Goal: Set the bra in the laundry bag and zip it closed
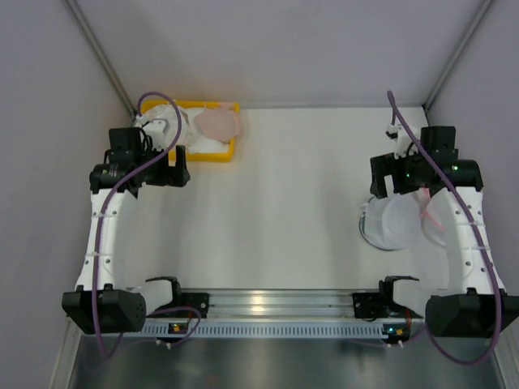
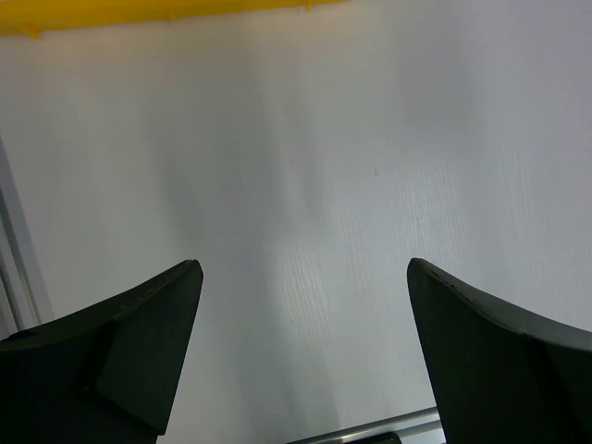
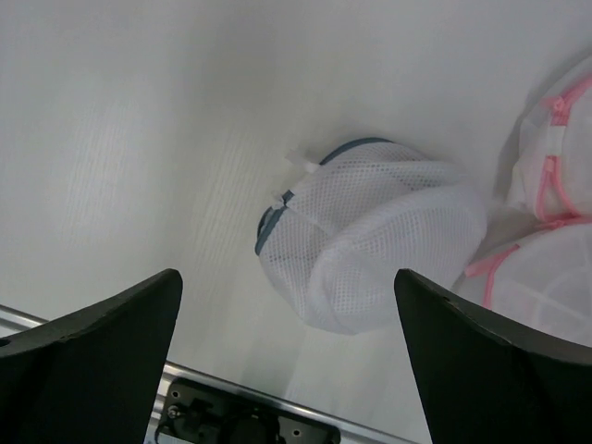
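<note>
The bra (image 1: 217, 123) lies in a yellow tray (image 1: 212, 155) at the upper left of the top view, pale pink beside white fabric (image 1: 193, 139); the left arm hangs just below that tray over the bare worktop (image 1: 300, 178); in the left wrist view the left fingers (image 2: 171, 305) stand spread wide with nothing between them, only white surface and a strip of the tray's yellow edge along the top of the frame. The laundry bag (image 3: 370, 240) sits at the right of the top view, partly under the right arm; in the right wrist view it lies near the centre, a puffed white mesh pouch with its grey zipper rim on the left side; two pink-rimmed pouches (image 3: 555, 148) crowd the right edge just beside it. The right fingers (image 3: 139, 324) are likewise wide apart and hold nothing, hovering above the bag; a metal rail (image 1: 276, 304) runs along the bottom.
</note>
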